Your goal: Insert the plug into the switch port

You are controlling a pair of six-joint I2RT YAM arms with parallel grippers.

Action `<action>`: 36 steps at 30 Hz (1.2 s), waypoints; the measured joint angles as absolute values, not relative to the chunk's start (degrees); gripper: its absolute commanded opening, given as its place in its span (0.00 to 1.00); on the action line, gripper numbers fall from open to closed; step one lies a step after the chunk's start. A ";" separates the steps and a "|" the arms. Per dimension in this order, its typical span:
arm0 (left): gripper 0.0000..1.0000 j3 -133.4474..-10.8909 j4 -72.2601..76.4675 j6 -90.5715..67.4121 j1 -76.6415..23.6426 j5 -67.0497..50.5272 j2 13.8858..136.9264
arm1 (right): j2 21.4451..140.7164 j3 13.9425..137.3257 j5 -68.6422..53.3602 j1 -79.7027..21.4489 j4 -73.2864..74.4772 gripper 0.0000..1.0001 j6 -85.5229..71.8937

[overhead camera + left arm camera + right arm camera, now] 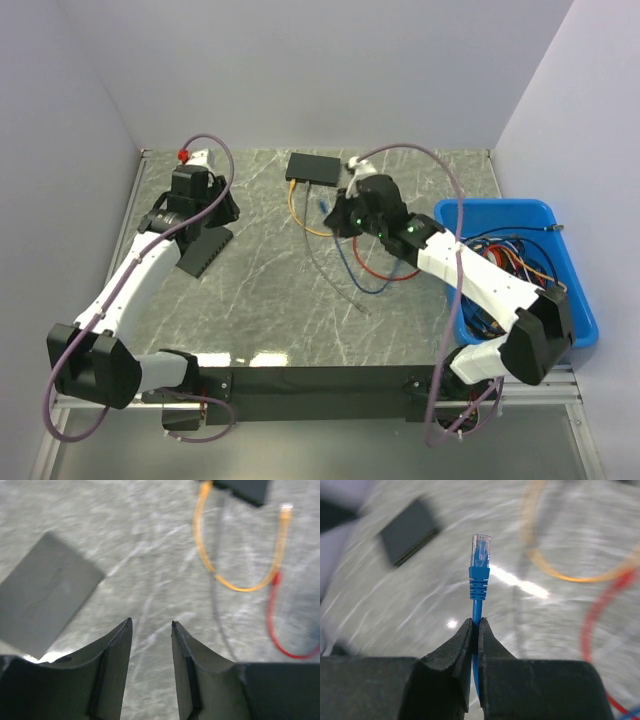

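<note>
The switch [312, 167] is a flat black box at the back middle of the table, with an orange cable [300, 215] running from its near edge. Its corner [245, 489] shows at the top of the left wrist view. The plug [480, 547] is clear, with a blue ribbed boot, and points straight out beyond my right gripper [476, 620]. That gripper is shut on the blue cable just behind the boot. In the top view my right gripper [335, 212] holds the plug [326, 205] a little in front of the switch. My left gripper [151, 624] is open and holds nothing, left of the switch.
A dark flat slab [205, 248] lies beside the left arm. Orange [235, 585], red [272, 620] and grey [217, 605] cables lie loose on the marble top in front of the switch. A blue bin [500, 205] holding several cables stands at the right edge.
</note>
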State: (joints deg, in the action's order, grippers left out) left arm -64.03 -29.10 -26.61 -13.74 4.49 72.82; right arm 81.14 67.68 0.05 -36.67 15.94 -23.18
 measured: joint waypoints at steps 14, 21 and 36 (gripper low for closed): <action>0.47 -61.82 -21.91 -26.02 -15.66 -16.16 70.06 | 79.02 60.69 -12.51 -52.86 7.25 0.00 -15.81; 0.50 -61.71 -20.93 -26.02 -15.99 -19.35 70.11 | 78.98 60.42 -11.44 -52.90 4.71 0.00 -15.31; 0.50 -61.71 -20.78 -26.20 -17.39 -24.27 72.66 | 79.20 59.00 -6.59 -52.90 0.25 0.00 -16.34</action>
State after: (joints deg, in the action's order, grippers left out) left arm -61.71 -20.78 -26.20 -17.39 -24.27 72.66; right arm 79.20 59.00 -6.59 -52.90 0.25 -16.34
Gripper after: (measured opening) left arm 0.496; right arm 0.090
